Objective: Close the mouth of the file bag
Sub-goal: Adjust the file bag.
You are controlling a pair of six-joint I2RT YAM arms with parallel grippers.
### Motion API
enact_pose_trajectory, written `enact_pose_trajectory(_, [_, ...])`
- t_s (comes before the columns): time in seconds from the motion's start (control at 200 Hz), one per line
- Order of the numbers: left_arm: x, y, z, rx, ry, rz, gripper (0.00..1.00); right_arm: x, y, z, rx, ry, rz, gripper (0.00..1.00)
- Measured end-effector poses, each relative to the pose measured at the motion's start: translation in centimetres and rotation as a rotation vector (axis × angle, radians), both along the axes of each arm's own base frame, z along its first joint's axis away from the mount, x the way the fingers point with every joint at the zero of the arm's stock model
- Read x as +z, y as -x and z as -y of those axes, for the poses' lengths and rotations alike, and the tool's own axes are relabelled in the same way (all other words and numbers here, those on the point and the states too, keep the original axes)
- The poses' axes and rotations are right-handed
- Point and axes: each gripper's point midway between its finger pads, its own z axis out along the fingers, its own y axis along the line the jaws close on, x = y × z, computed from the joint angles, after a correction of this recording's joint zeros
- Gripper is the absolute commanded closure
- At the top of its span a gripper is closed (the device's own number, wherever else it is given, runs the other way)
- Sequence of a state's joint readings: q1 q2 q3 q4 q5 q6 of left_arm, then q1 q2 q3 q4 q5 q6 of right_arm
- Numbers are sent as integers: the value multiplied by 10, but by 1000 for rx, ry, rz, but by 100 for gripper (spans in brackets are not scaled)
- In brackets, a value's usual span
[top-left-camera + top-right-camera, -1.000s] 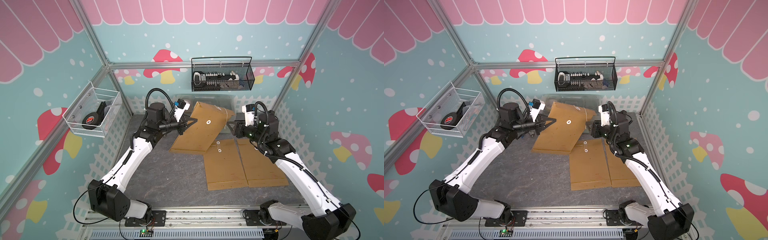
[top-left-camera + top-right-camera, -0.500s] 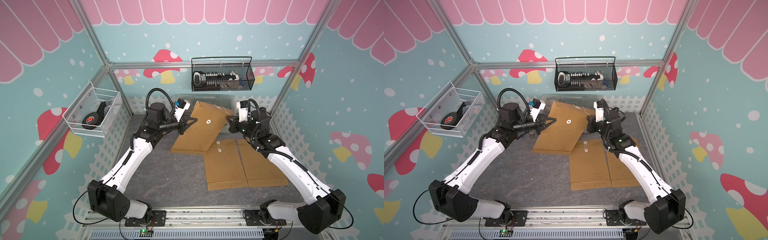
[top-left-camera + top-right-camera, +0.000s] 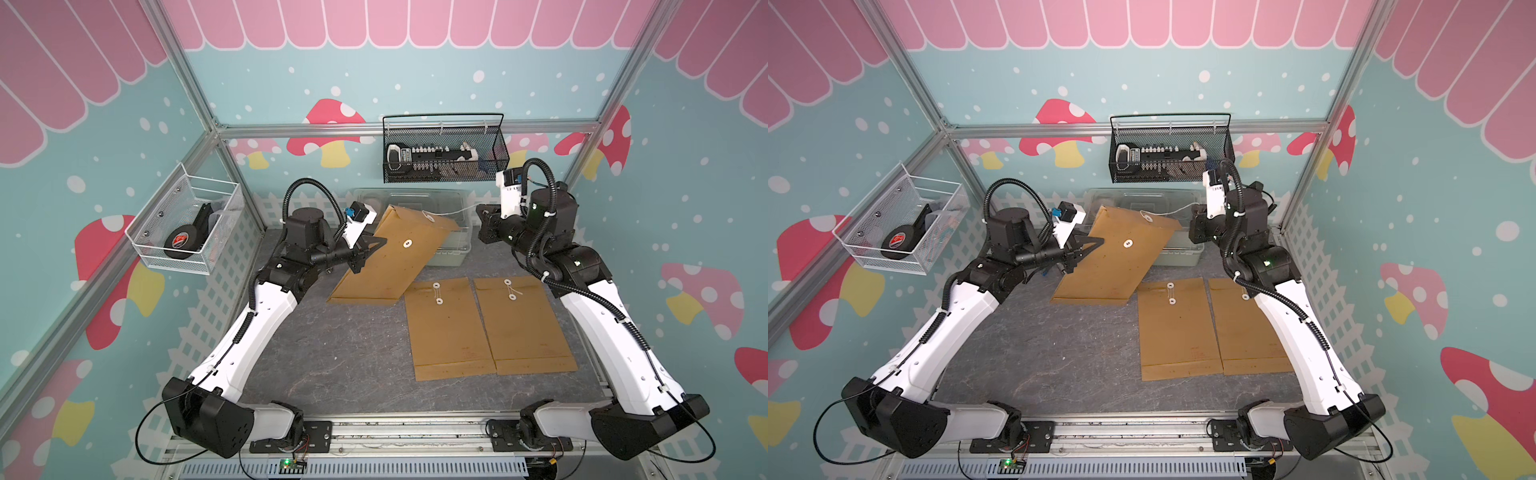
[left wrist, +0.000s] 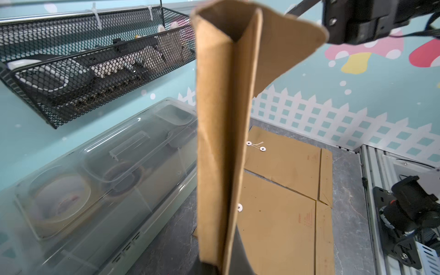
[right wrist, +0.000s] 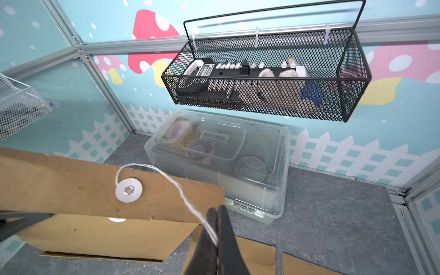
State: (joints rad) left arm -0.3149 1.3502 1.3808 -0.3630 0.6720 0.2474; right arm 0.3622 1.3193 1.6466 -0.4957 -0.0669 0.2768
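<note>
Left pincer [image 3: 368, 253] clamps the side edge of the tilted file bag [image 3: 395, 257], its bottom clear of the surface [image 3: 332, 353], while farther back my right pincer [image 5: 215, 226] pinches the flap string [image 5: 166, 176], which I judge could slip out or yank the bag loose if overtightened.

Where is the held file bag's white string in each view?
Top view: string runs from held file bag to right gripper.
Top view: same span.
Left wrist: not visible.
Right wrist: string curves into shut right gripper.
Shared landmark: black mesh basket.
</note>
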Motion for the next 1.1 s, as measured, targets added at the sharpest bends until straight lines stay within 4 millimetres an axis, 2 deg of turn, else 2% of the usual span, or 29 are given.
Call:
enact_pose_trajectory(0.125, [-12, -11, -6, 62, -34, -25, 100, 6, 12, -7, 61, -26, 7, 100])
enact_pose_trajectory(0.275, [-21, -21, -12, 117, -57, -41, 100, 5, 39, -13, 143, -61, 14, 100])
enact_pose_trajectory(0.375, [-20, -24, -14, 138, -57, -38, 100, -8, 55, -18, 202, -85, -2, 100])
enact_pose_trajectory(0.47, [-16, -26, -15, 148, -49, -29, 100, -30, 62, -25, 253, -105, -45, 100])
enact_pose_trajectory(0.545, [-9, -28, -16, 152, -38, -18, 100, -51, 65, -33, 294, -121, -95, 87])
enact_pose_trajectory(0.615, [-3, -28, -16, 143, -29, 1, 100, -69, 70, -40, 344, -134, -148, 65])
enact_pose_trajectory(0.695, [0, -25, -13, 107, -26, 22, 100, -80, 77, -48, 420, -148, -190, 54])
enact_pose_trajectory(0.765, [1, -19, -10, 62, -28, 39, 100, -78, 80, -48, 458, -175, -202, 48])
enact_pose_trajectory(0.886, [1, -9, -11, -6, -43, 69, 100, -70, 79, -33, 456, -213, -196, 40])
enact_pose_trajectory(1.011, [-1, 3, -11, -70, -71, 102, 100, -64, 79, -23, 429, -190, -197, 39])
enact_pose_trajectory(1.101, [-3, 14, -7, -130, -87, 117, 100, -52, 73, -21, 413, -156, -195, 39])
